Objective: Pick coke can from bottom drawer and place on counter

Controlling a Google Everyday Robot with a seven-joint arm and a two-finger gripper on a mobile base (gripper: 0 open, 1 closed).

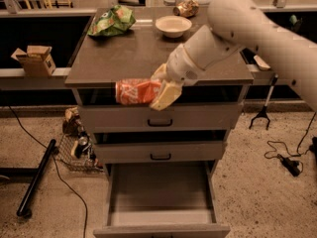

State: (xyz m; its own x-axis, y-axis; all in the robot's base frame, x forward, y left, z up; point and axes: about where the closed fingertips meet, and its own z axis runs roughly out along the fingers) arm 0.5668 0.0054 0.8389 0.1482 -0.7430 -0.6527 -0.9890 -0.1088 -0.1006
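My gripper is shut on the coke can, a red-orange can with white lettering held on its side. It hangs in front of the counter's front edge, just above the top drawer front. The counter is the grey-brown slab on top of the cabinet. The bottom drawer is pulled open below, and its grey floor shows nothing in it. My white arm reaches in from the upper right across the counter.
A green snack bag, a white bowl and a brownish-gold can sit at the back of the counter. Two closed drawer fronts with black handles are above the open drawer. A cardboard box sits left, cables and a wire basket on the floor.
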